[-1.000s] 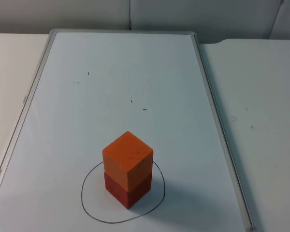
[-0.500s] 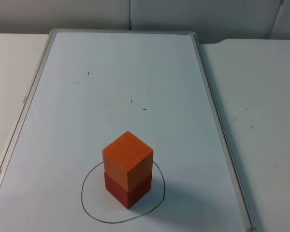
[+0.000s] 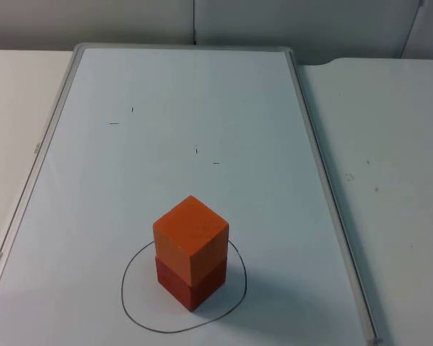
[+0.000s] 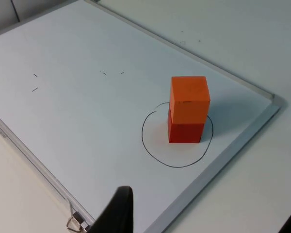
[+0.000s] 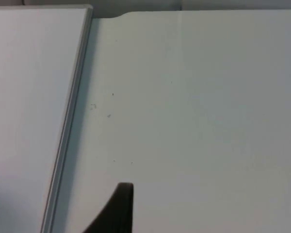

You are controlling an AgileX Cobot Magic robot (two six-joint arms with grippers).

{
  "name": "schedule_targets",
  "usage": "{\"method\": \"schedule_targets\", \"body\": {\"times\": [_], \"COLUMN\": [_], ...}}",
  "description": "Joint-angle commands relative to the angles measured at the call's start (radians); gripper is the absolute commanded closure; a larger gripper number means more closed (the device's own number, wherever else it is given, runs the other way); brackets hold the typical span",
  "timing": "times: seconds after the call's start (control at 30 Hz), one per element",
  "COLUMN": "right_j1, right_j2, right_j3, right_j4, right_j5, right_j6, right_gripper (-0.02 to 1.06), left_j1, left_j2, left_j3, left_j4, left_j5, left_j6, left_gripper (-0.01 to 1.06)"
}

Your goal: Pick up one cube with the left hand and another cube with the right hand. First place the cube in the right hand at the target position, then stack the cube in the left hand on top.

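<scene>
Inside the drawn circle (image 3: 184, 288) on the whiteboard (image 3: 180, 137) I see the orange cube (image 3: 190, 239) sitting squarely on the red cube (image 3: 190, 285), the two touching face to face and both upright. From my left gripper (image 4: 117, 213) the stack stands well ahead, apart from the fingertip and off to one side, with bare board between us. I cannot tell whether that gripper is spread or pressed together; nothing rests against the tip I can see. My right gripper (image 5: 117, 209) hangs over the white table (image 5: 199, 111), beside the whiteboard's metal frame (image 5: 68, 126), and its spread I cannot tell either. A few small pen marks (image 3: 123, 117) lie on the board beyond the stack.
</scene>
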Motion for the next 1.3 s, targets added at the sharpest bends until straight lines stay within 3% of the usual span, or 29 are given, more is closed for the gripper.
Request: {"method": "schedule_targets", "body": {"times": [0.0, 0.7, 0.8, 0.9, 0.93, 1.0, 1.1, 1.27], "right_j1": [-0.020, -0.023, -0.023, -0.023, -0.023, -0.023, -0.023, -0.023], "right_j2": [-0.003, -0.003, -0.003, -0.003, -0.003, -0.003, -0.003, -0.003], "right_j3": [0.004, 0.004, 0.004, 0.004, 0.004, 0.004, 0.004, 0.004], "right_j4": [0.004, 0.004, 0.004, 0.004, 0.004, 0.004, 0.004, 0.004], "right_j5": [-0.011, -0.011, -0.011, -0.011, -0.011, -0.011, -0.011, -0.011], "right_j6": [-0.006, -0.004, -0.004, -0.004, -0.004, -0.004, -0.004, -0.004], "right_gripper": [0.00, 0.00, 0.00, 0.00, 0.00, 0.00, 0.00, 0.00], "left_j1": [-0.002, -0.002, 0.033, 0.149, 0.224, 0.249, 0.399, 0.517], "left_j2": [-0.005, -0.005, -0.005, -0.005, -0.005, -0.005, -0.005, -0.005], "left_j3": [0.008, 0.008, 0.008, 0.008, 0.008, 0.008, 0.008, 0.008], "left_j4": [0.000, 0.000, 0.000, 0.000, 0.000, 0.000, 0.000, 0.000], "left_j5": [-0.013, -0.013, -0.013, -0.013, -0.013, -0.013, -0.013, -0.013], "left_j6": [-0.007, -0.007, -0.007, -0.007, -0.007, -0.007, -0.007, -0.007], "left_gripper": [0.00, 0.00, 0.00, 0.00, 0.00, 0.00, 0.00, 0.00]}}
